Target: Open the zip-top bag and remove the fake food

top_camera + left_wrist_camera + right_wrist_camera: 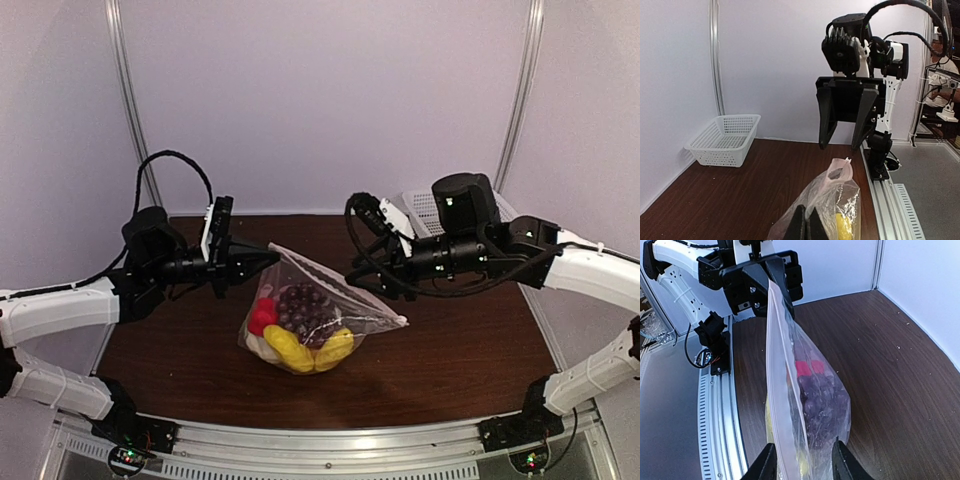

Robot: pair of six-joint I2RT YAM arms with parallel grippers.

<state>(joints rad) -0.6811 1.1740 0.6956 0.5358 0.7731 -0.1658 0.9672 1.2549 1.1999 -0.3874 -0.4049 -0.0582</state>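
Observation:
The clear zip-top bag [300, 275] hangs stretched over the brown table, its bottom hanging clear of it. Inside are dark purple grapes [303, 305], a red piece [263, 315] and yellow pieces [300, 350]. My left gripper [265, 258] is shut on the bag's left top corner; its fingers pinch the plastic in the left wrist view [807, 222]. My right gripper [358, 240] is open near the middle of the bag's top edge, holding nothing. In the right wrist view [802, 462] the pinkish-white zip strip [774, 365] runs away from between its spread fingers, open, its two edges parted.
A white mesh basket [725, 140] stands at the table's back right corner, behind the right arm [425, 210]. Bare brown table [450, 350] lies around the bag. A metal rail [330, 440] runs along the near edge. White walls close in on three sides.

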